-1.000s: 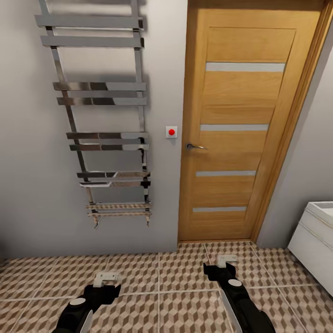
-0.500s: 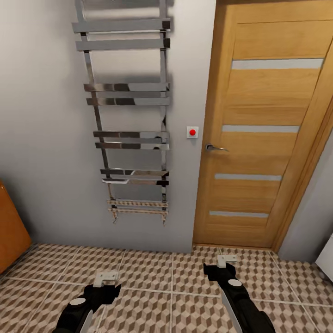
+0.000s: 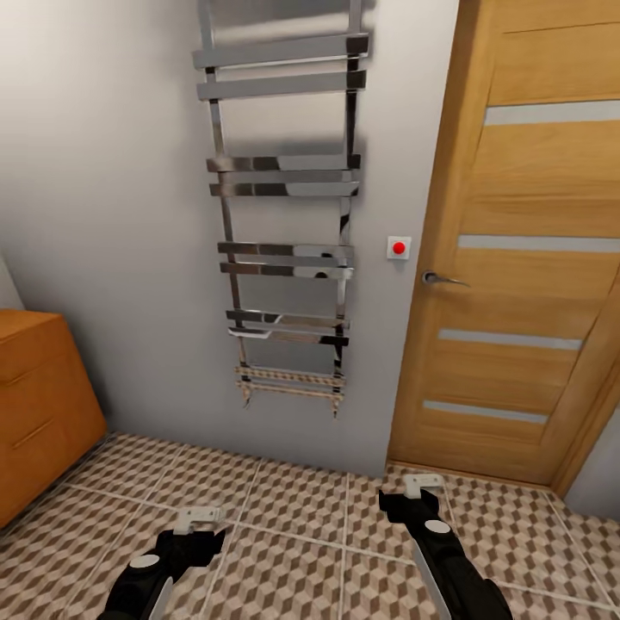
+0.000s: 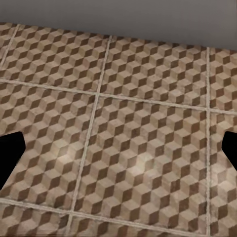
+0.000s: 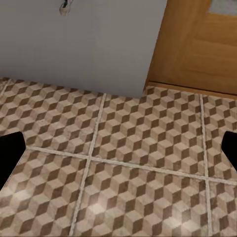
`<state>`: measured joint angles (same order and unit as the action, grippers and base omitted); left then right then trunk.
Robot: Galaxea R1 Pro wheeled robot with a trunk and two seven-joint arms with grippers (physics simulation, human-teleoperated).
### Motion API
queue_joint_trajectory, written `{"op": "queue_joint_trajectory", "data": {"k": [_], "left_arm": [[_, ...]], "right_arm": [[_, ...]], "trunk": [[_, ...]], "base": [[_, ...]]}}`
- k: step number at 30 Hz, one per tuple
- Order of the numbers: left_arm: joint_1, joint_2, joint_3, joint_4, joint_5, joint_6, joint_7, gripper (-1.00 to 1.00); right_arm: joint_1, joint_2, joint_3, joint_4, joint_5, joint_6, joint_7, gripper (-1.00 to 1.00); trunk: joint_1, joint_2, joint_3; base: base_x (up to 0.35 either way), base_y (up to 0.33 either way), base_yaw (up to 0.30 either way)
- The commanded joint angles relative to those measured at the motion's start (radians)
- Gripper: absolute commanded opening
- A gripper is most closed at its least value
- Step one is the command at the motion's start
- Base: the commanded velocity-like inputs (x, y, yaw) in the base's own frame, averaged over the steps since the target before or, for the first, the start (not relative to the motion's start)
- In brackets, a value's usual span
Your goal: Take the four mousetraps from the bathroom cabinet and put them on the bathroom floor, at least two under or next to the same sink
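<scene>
facing a grey wall with a chrome towel rail [image 3: 284,215] and a wooden door [image 3: 525,250], the robot holds both arms low over the bathroom floor [image 3: 293,508]. left claw [image 3: 200,517] and right claw [image 3: 424,485] are spread wide, empty. the cabinet [image 3: 39,396] stands at the left edge.

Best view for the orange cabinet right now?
Head view: the cabinet stands at the picture's left edge against the grey wall, two drawer fronts visible. Both wrist views look down at the bathroom floor instead.
</scene>
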<state>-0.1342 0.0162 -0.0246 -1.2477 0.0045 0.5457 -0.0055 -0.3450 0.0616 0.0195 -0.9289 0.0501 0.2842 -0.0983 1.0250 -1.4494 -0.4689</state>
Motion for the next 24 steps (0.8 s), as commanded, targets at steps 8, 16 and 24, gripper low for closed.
{"op": "queue_joint_trajectory", "data": {"k": [8,16,24], "left_arm": [[-0.001,0.000,-0.001,0.000,0.000,0.005,-0.001,1.00],[-0.001,-0.001,-0.001,0.001,0.002,0.005,-0.001,1.00],[-0.001,-0.001,-0.001,0.001,0.002,0.005,-0.001,1.00]], "right_arm": [[0.000,0.000,0.002,-0.002,0.005,0.007,-0.004,1.00],[0.000,0.000,0.002,-0.002,0.005,0.008,-0.004,1.00],[0.000,0.000,0.002,-0.002,0.005,0.008,-0.004,1.00]], "trunk": [[0.000,-0.001,-0.001],[0.000,-0.001,-0.001],[0.000,-0.001,-0.001]], "base": [[0.000,0.000,0.259],[0.000,0.000,0.259],[0.000,0.000,0.259]]}}
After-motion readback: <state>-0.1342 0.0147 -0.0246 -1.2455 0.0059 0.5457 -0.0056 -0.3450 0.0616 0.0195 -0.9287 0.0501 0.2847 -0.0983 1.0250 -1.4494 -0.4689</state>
